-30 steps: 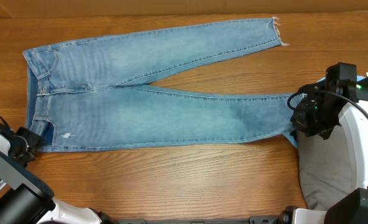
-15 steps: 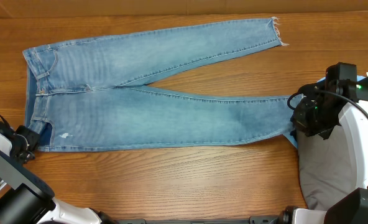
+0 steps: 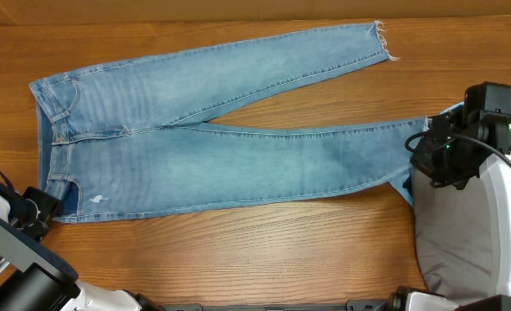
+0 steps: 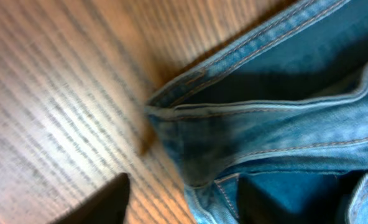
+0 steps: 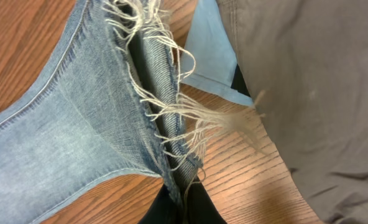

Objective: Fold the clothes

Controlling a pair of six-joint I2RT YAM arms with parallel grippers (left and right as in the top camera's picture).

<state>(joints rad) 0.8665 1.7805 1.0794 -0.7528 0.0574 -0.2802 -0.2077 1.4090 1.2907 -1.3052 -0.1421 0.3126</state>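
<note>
denim, pale blue: the jeans (image 3: 221,164) lie flat on the wooden worktop (image 3: 238,259), just beside the grey trousers (image 3: 458,250). their long way runs straight away from the grey trousers. the waistband (image 4: 265,112) is at the end farthest from them. one leg ends right at the grey trousers. the other leg (image 3: 264,60) slants off, and its end is well apart from them.

my right jaws are closed on the frayed hem (image 5: 165,124) of the first leg, right at the edge of the grey trousers. the loose threads spill out above them.

my left jaws are at the end far from the grey trousers, by the corner of the waistband. one dark finger (image 4: 103,199) shows over the bare wood beside that corner. these jaws are open, not pinching the cloth.

i think the next move is to bring one end over onto the other. the jeans lie stretched between my two arms. my right jaws are nearer the hem, so i think they should carry it along the long way toward the waistband.
</note>
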